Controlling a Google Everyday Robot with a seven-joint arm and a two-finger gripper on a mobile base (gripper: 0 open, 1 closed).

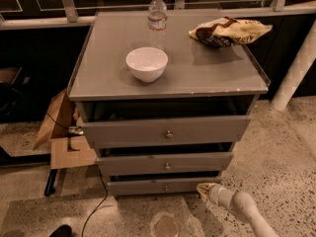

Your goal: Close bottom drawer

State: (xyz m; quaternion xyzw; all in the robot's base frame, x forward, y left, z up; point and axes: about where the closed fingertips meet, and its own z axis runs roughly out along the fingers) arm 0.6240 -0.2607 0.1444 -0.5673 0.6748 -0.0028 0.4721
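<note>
The bottom drawer [158,186] is the lowest and narrowest of three grey drawer fronts in a grey cabinet, with a small round metal knob [166,187]. It stands pulled out a little, with a dark gap above its front. The middle drawer [165,163] and the tall top drawer [168,130] also stand partly out. My gripper [203,188] is at the end of a white arm [242,209] coming from the lower right. Its tip is at the right end of the bottom drawer's front, close to it or touching it.
On the cabinet top [217,68] stand a white bowl [146,63], a clear water bottle [157,19] and a crumpled snack bag [227,31]. An open cardboard box [64,132] and a black cable [96,201] lie left of the cabinet. A white pole [296,68] stands at right.
</note>
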